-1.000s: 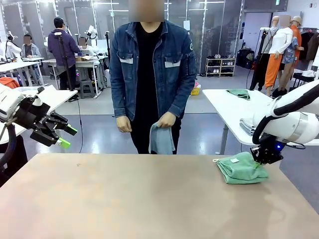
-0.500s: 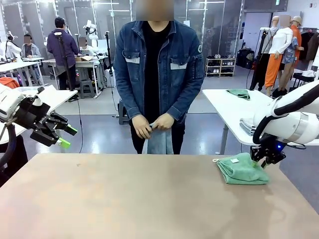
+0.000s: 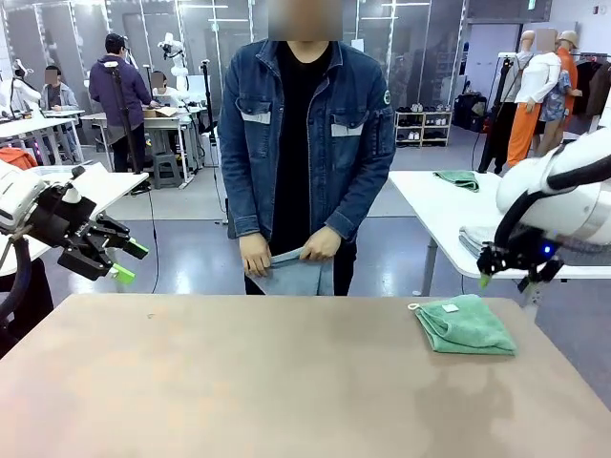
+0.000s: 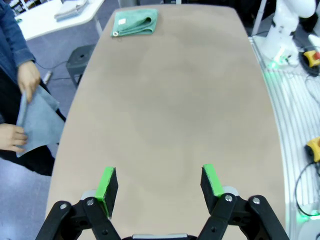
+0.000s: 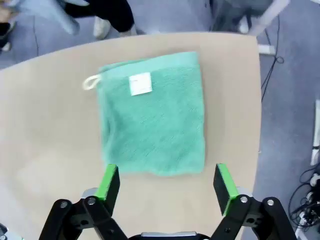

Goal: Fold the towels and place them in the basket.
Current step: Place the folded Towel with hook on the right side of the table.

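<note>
A mint green towel (image 3: pixel 465 325) with a white label tag lies folded at the table's far right; it is also seen as the green towel (image 5: pixel 154 116) and the green towel (image 4: pixel 133 23) in the wrist views. My right gripper (image 3: pixel 504 267) hovers open above and just right of it, holding nothing; its fingers (image 5: pixel 109 184) frame the towel's near edge. The person at the far side holds a pale blue-grey towel (image 3: pixel 287 274) in both hands, seen also as the blue-grey towel (image 4: pixel 36 122). My left gripper (image 3: pixel 126 262) hangs open off the table's left edge. The basket is mostly hidden behind my right arm.
The tan table (image 3: pixel 267 382) stretches bare between the arms. A white side table (image 3: pixel 434 200) behind the right arm carries another green cloth (image 3: pixel 458 178). The person's hands (image 3: pixel 256 256) hover just beyond the far table edge.
My right gripper opened, let go of the green towel and rose above it. The person spread the blue-grey towel between both hands. The left arm stayed still.
</note>
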You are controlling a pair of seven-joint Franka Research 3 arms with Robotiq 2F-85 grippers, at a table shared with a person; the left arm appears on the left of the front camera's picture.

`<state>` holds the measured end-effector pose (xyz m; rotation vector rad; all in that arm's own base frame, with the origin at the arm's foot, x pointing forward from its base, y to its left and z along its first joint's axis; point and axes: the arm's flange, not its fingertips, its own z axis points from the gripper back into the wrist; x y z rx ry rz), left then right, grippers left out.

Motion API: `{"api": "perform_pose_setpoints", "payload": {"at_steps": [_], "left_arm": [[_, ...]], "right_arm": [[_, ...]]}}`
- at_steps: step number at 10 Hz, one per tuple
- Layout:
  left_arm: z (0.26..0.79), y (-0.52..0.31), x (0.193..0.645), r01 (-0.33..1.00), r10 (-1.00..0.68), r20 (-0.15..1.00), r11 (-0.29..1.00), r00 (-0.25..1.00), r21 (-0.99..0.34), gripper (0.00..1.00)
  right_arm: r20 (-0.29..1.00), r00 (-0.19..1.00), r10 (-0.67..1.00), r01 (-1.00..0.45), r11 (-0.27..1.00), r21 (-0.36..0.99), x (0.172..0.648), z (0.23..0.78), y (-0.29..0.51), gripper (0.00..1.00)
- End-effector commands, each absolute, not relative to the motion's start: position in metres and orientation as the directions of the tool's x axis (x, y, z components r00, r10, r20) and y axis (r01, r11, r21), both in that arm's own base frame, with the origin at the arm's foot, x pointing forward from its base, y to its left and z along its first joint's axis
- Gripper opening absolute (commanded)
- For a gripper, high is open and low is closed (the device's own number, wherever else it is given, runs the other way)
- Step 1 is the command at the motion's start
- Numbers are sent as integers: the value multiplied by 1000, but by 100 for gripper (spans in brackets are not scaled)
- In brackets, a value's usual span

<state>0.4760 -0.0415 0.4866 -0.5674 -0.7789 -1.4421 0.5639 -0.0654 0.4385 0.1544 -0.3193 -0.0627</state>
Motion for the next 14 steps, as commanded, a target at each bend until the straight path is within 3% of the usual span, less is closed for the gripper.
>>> {"api": "perform_pose_setpoints", "payload": {"at_steps": [1,4,7,14], "left_arm": [[487,-42,476,990,-648,760,75,-41,117,84],[487,-42,476,990,-648,760,75,-41,117,84],[487,-42,476,990,-648,760,75,-41,117,84],[487,-42,476,990,-648,760,75,-41,117,84]], "right_arm": [[391,919,-45,-6,991,130,505,523,-30,100],[491,870,46,-131,982,140,424,622,14,100],[488,862,135,-244,955,167,377,646,20,100],[490,862,125,-225,963,151,372,658,28,100]]}}
